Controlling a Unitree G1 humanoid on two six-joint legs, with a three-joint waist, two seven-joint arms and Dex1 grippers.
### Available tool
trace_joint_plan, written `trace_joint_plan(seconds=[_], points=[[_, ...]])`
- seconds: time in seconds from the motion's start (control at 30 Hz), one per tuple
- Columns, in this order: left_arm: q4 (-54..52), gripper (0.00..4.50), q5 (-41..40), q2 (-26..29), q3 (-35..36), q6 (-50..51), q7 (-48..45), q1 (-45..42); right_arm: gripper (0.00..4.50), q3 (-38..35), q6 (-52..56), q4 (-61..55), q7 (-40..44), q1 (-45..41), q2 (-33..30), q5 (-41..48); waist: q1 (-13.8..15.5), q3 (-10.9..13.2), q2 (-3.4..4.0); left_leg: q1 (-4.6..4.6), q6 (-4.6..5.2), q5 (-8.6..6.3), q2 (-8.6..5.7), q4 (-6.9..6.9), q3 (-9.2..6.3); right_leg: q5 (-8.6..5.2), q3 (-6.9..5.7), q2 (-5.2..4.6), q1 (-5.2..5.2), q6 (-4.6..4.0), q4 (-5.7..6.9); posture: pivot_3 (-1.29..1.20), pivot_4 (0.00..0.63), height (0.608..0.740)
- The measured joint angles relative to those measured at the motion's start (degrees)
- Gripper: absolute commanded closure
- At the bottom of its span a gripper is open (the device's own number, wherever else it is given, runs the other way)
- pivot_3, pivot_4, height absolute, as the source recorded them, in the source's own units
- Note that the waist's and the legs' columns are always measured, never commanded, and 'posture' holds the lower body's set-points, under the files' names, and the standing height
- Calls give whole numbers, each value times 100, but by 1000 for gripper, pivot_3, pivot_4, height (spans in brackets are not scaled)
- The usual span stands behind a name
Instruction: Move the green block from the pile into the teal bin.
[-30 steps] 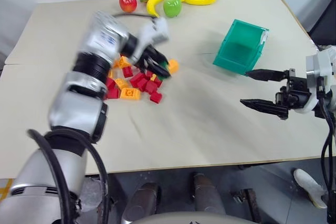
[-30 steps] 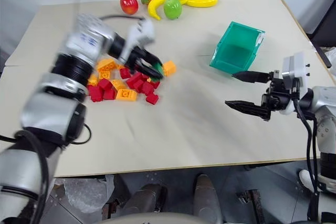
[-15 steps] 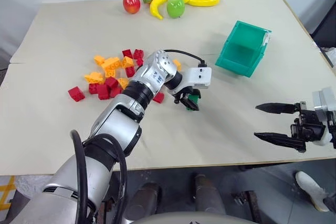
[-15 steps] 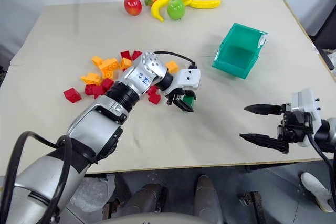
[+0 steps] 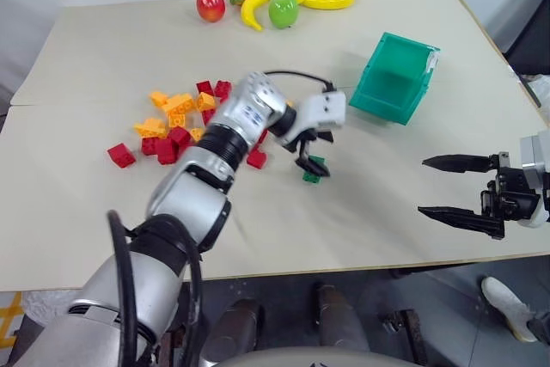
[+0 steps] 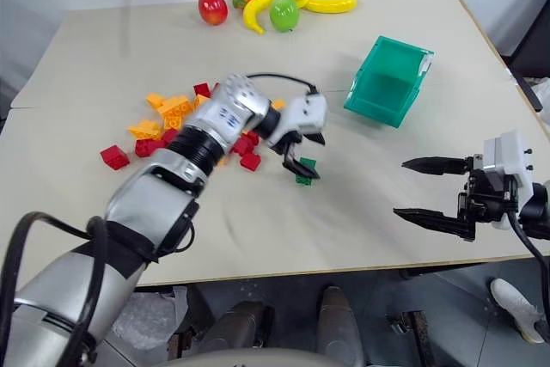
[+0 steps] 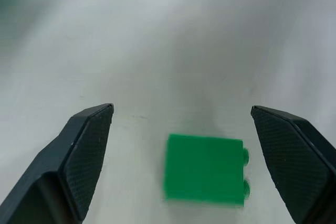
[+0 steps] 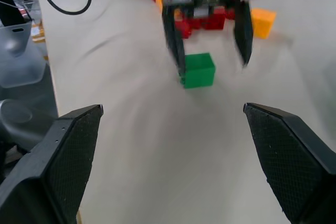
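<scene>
Our left claw (image 5: 311, 154) hangs with fingers spread apart over the green block (image 5: 313, 169), which lies loose on the bench (image 5: 361, 212) between the pile (image 5: 185, 122) and the teal bin (image 5: 394, 77); our right claw (image 5: 449, 186) also stands apart, empty. The block could stay stranded short of the bin, or a careless regrasp could knock it aside. In the left wrist view its studs point sideways, so it lies on its side, long axis across the fingers.

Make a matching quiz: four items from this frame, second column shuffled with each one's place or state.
Column 1:
1. small dark green plastic studded brick
2. teal rectangular plastic bin
3. left gripper
4. right gripper

Column 2:
A. open, at the table's near right edge
B. lying on the table between two open fingers
C. nothing visible inside
D. open over the brick

Pairs: 1-B, 2-C, 3-D, 4-A
</scene>
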Motion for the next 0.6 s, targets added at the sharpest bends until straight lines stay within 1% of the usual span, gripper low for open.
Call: trace_joint_plan(seconds=[0.1, 0.17, 0.23, 0.3, 0.43, 0.47, 0.53, 0.6], points=[[-899, 33, -566, 876, 594, 343, -414, 575, 0, 1, 146, -160, -201, -17, -1, 6, -49, -5, 10, 6, -2, 0, 6, -7, 2, -1, 4, 4, -2, -3, 1, 0, 150, 740], [-1395, 33, -919, 1196, 883, 501, -557, 1122, 0, -3, 292, -269, -411, -6, -1, 5, -21, -6, 11, 4, -1, 0, 2, 1, -2, 0, 1, 2, 1, -3, 0, 0, 150, 740], [-1837, 33, -1332, 1319, 1112, 634, -727, 1656, 0, -9, 442, -444, -575, 29, -7, 10, 58, -5, 10, -4, 0, 1, -3, 13, -12, 1, -7, -3, 3, -2, -2, 0, 150, 740], [-2259, 33, -1863, 1470, 1496, 782, -882, 2219, 0, -104, 640, -667, -689, 222, -116, 60, 105, -4, 8, -9, 1, 0, -4, 16, -19, 2, -14, -4, 3, -3, -5, 0, 150, 740], [-2778, 33, -2479, 1598, 1947, 1151, -773, 2655, 0, -357, 837, -924, -834, 388, -202, 110, 160, -4, 7, -10, 1, 0, -4, 22, -17, 4, -15, -4, 6, -4, -8, 0, 150, 740], [-2984, 33, -2621, 1684, 2029, 1136, -808, 2832, 0, -363, 916, -1080, -934, 409, -232, 112, 155, -5, 9, -7, 0, 0, -1, 21, -15, 4, -13, -4, 6, -5, -6, 0, 150, 740], [-3387, 33, -2951, 1993, 2336, 1049, -992, 3465, 0, -291, 1154, -1532, -1310, 397, -274, 87, 52, -8, 14, 5, -5, -3, 9, 5, -8, 2, -9, 2, 5, -11, -3, 0, 150, 740], [-3621, 33, -3130, 2167, 2430, 1054, -1076, 3896, 0, -99, 1341, -1793, -1676, 286, -274, 66, 13, -7, 13, 6, -9, -3, 15, 6, -7, 6, -8, 8, 5, -17, -4, 0, 150, 740]])
